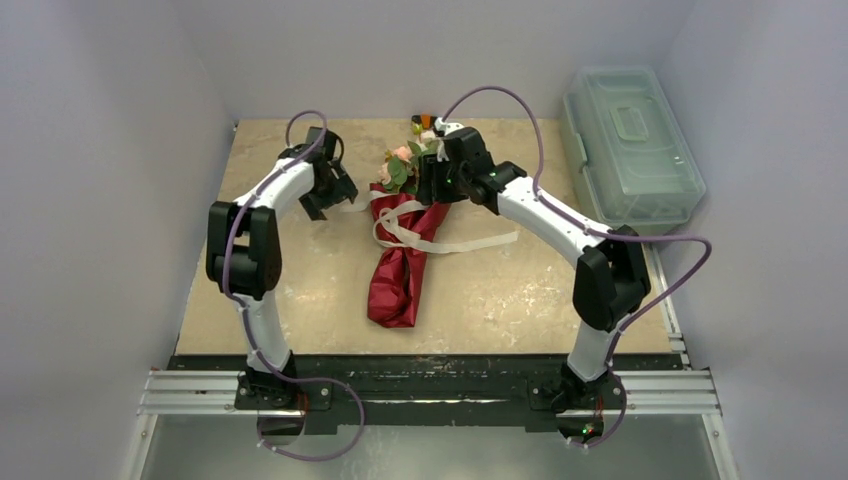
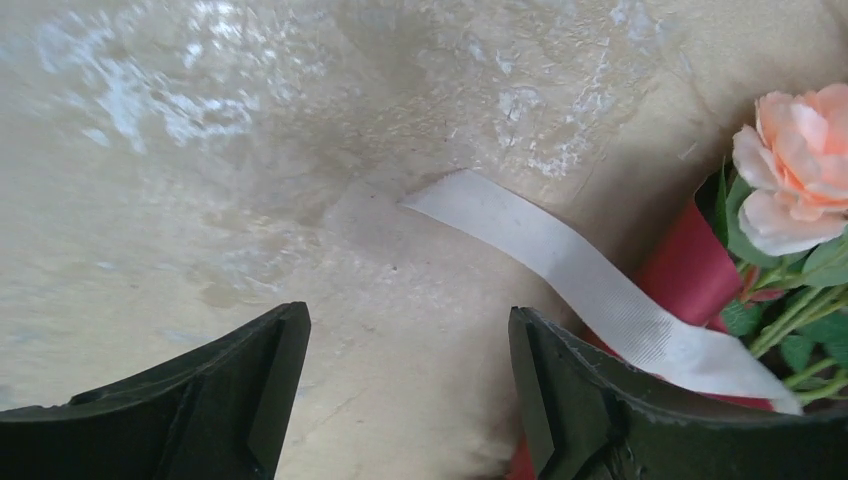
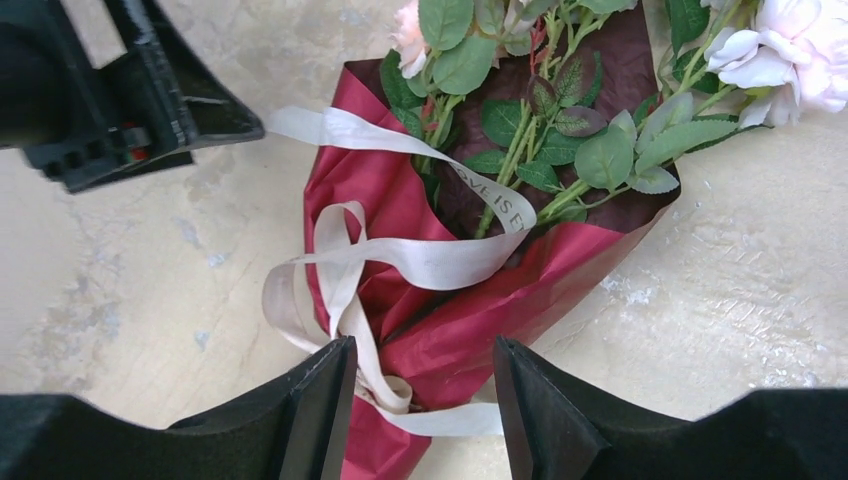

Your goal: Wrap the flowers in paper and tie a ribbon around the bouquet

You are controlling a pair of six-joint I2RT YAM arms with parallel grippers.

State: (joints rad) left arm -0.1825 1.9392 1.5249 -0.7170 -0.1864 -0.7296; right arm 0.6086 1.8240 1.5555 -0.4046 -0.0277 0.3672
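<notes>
While both stand apart, right jaws hang over the bouquet [image 3: 585, 275], left jaws beside its ribbon [image 2: 560, 260].

Red paper [image 3: 372, 195]; cream ribbon [image 3: 430, 265], seemingly lettered.

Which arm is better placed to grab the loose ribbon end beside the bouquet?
Left: the left end effector is open and hangs right by the free end of the ribbon on the table. The right end effector is over the looped part on the paper, away from that end.
</notes>
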